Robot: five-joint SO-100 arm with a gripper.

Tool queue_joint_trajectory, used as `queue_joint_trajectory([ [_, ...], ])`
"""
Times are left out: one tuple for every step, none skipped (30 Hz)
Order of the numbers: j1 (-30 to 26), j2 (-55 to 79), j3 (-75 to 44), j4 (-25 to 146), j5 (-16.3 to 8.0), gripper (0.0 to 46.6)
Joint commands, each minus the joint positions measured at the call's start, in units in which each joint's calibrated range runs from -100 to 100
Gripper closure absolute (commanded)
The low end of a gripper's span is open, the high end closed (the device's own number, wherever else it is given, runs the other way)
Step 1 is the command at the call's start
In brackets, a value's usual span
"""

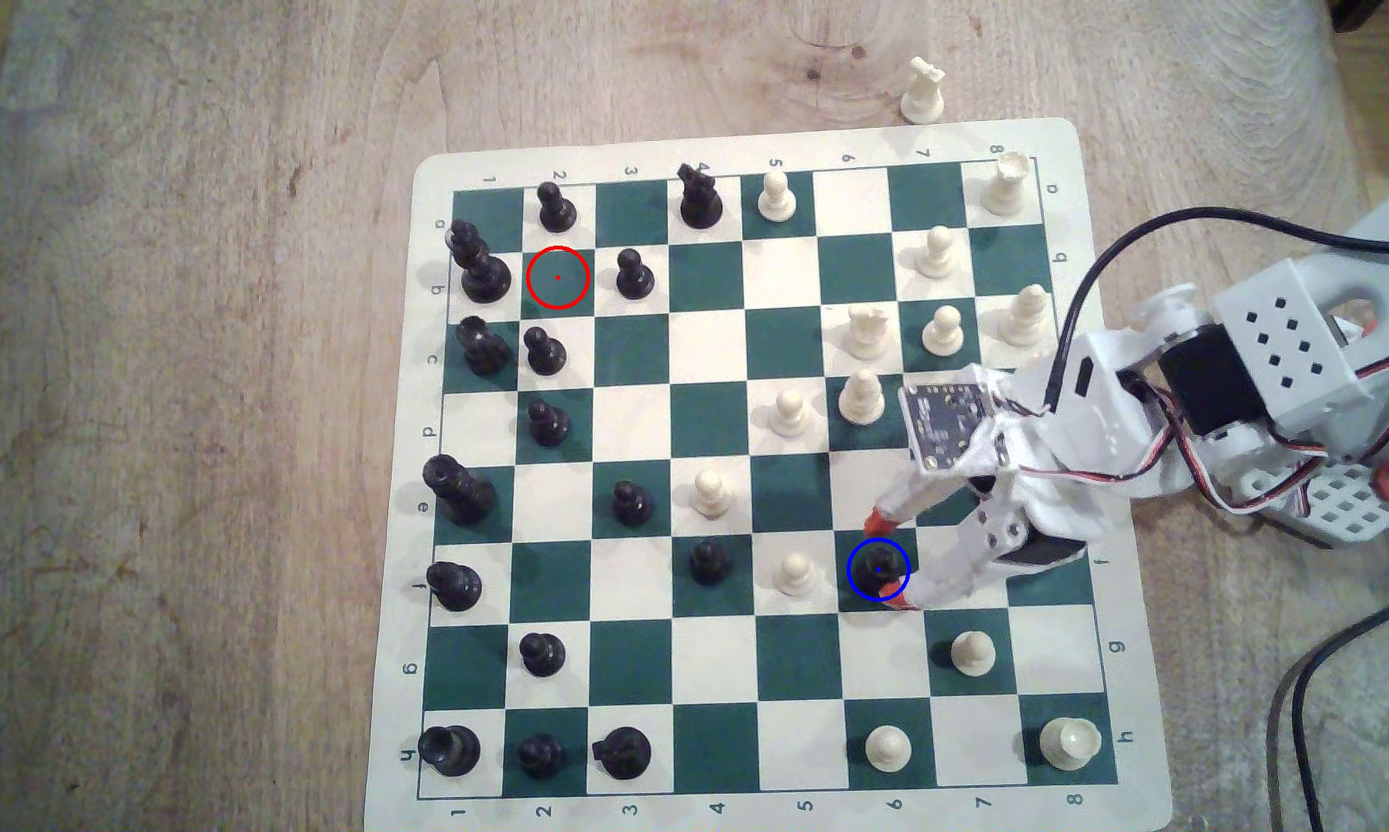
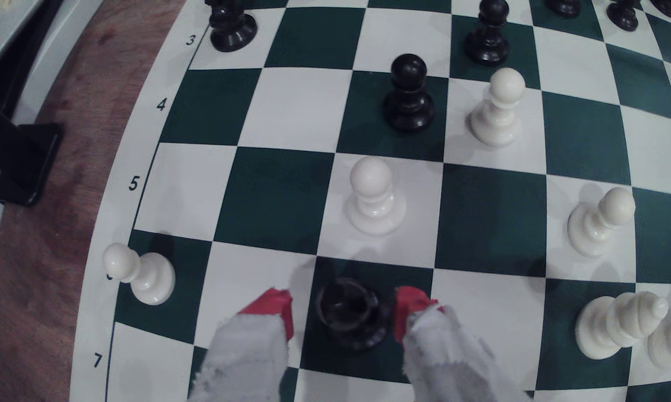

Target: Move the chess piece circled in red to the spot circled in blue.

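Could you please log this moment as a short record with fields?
piece: a black one standing on the blue-circled square
red-circled square: no piece on it
claw: open, red tips either side of the piece, gaps visible in the wrist view
nearest neighbour: white pawn one square toward the exterior view's left
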Motion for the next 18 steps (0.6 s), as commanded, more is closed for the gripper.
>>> queue_joint_trajectory([
  [0.2, -5.4, -2.0, 2.9, -0.1, 28.2],
  [0.2, -7.2, -2.7, 5.1, -0.2, 26.9],
  [-0.2, -8.5, -2.8, 6.3, -0.6, 26.0],
  [-0.5, -9.9, -3.2, 8.4, -0.8, 25.7],
  [-1.0, -11.2, -3.6, 10.8, -0.9, 25.6],
  [-1.8, -14.6, -3.9, 14.6, -0.9, 26.1],
  [-1.7, -16.1, -4.3, 15.8, -0.7, 26.6],
  [-1.0, -17.9, -4.7, 16.7, -0.8, 27.0],
  [-0.3, -19.7, -5.3, 17.7, -0.8, 28.2],
  [0.5, -21.5, -5.8, 18.6, -0.8, 32.1],
  [1.9, -25.8, -6.3, 20.0, -0.9, 41.7],
  [2.6, -27.8, -6.4, 21.4, -0.6, 42.2],
  [3.4, -29.7, -6.4, 22.7, -0.2, 42.7],
  [4.6, -31.3, -6.2, 23.1, 0.4, 43.7],
  [6.9, -33.4, -5.2, 20.4, 1.5, 46.1],
  [8.1, -34.5, -4.1, 17.3, 2.6, 46.4],
  [9.2, -35.6, -2.4, 13.2, 4.2, 46.4],
  [10.4, -36.9, -0.2, 7.8, 6.0, 46.4],
])
